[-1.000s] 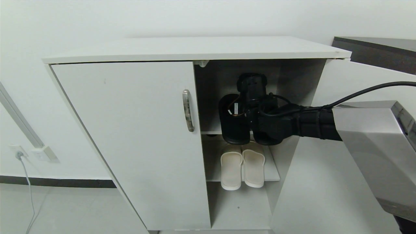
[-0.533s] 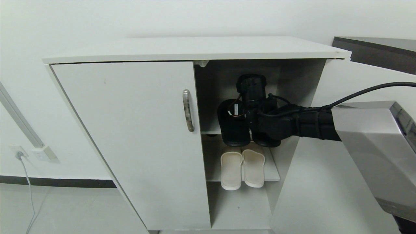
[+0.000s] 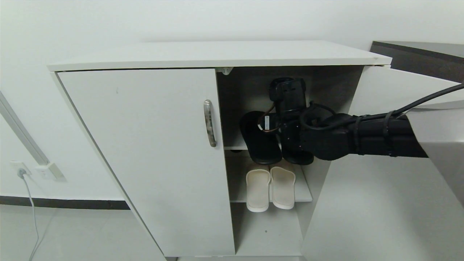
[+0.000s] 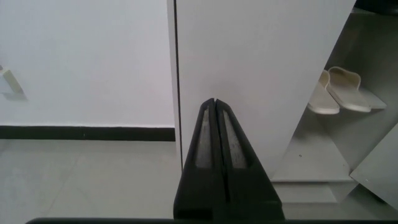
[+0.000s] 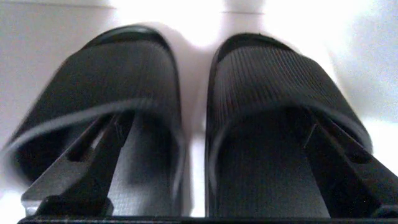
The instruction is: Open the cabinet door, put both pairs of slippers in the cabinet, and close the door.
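I am logging: black slippers (image 3: 261,139) sitting on the cabinet's (image 3: 217,54) upper shelf (image 3: 235,147), right tool (image 5: 212,121) spreading inside both straps. Cream slippers (image 3: 270,188) are lying on the lower shelf (image 3: 304,194). The left tool (image 4: 214,106) is staying pressed together in front of the cabinet's closed left door.

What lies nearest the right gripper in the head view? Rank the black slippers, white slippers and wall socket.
1. Black slippers: on the upper shelf, with the fingers of the right gripper inside them.
2. White slippers: on the lower shelf, just beneath.
3. Wall socket: far left, outside the cabinet.
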Motion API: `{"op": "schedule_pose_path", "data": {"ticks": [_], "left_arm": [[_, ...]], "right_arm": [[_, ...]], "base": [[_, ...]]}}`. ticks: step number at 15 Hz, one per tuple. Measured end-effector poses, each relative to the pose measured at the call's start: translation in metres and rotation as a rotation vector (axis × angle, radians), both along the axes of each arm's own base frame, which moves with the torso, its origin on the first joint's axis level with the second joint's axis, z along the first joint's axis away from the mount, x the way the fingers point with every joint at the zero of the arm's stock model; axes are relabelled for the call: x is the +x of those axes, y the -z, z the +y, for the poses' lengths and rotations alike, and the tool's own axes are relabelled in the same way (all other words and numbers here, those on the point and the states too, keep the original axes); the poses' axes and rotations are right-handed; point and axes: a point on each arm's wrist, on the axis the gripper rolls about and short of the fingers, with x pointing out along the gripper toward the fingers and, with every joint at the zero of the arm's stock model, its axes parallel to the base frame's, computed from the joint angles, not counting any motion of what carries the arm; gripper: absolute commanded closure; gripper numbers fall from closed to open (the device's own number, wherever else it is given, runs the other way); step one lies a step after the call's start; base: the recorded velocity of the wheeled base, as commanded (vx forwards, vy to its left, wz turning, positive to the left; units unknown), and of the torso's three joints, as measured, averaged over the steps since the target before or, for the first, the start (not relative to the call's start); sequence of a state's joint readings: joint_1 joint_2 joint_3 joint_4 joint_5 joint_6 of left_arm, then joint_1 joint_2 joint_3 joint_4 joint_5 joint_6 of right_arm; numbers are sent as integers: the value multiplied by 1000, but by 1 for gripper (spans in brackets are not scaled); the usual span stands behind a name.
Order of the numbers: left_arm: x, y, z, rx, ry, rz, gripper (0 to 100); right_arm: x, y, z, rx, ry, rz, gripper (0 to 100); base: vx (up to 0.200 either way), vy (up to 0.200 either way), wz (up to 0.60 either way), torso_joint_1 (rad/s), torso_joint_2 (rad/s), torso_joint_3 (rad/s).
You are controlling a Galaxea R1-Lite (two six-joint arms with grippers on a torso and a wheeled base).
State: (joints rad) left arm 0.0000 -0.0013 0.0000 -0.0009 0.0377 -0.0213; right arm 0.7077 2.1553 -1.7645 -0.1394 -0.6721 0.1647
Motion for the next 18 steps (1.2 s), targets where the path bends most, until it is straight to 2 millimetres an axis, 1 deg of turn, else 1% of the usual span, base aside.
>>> {"op": "schedule_pose_path", "data": {"ticks": [5, 9, 11, 13, 14, 16, 18], "left_arm": [[0, 0, 0, 0, 0, 0, 100], [0, 0, 0, 2, 2, 0, 100], [0, 0, 0, 3, 2, 0, 100], [0, 0, 0, 3, 3, 0, 100], [0, 0, 0, 2, 3, 0, 100], [0, 0, 0, 2, 4, 0, 100], [0, 0, 0, 2, 4, 0, 100]], "right_arm": [[-39, -10, -2, -8, -33, 1, 0], [-87, -14, -9, 13, -112, -17, 0], [-112, -8, -16, 28, -165, -25, 0], [-138, 2, -24, 51, -247, -36, 0], [-150, 8, -29, 69, -283, -50, 100], [-166, 16, -37, 103, -331, -78, 100], [-174, 23, -42, 101, -368, -70, 100]], "base": [[0, 0, 0, 0, 0, 0], [0, 0, 0, 0, 0, 0], [0, 0, 0, 0, 0, 0], [0, 0, 0, 0, 0, 0], [0, 0, 0, 0, 0, 0], [0, 0, 0, 0, 0, 0], [0, 0, 0, 0, 0, 0]]}}
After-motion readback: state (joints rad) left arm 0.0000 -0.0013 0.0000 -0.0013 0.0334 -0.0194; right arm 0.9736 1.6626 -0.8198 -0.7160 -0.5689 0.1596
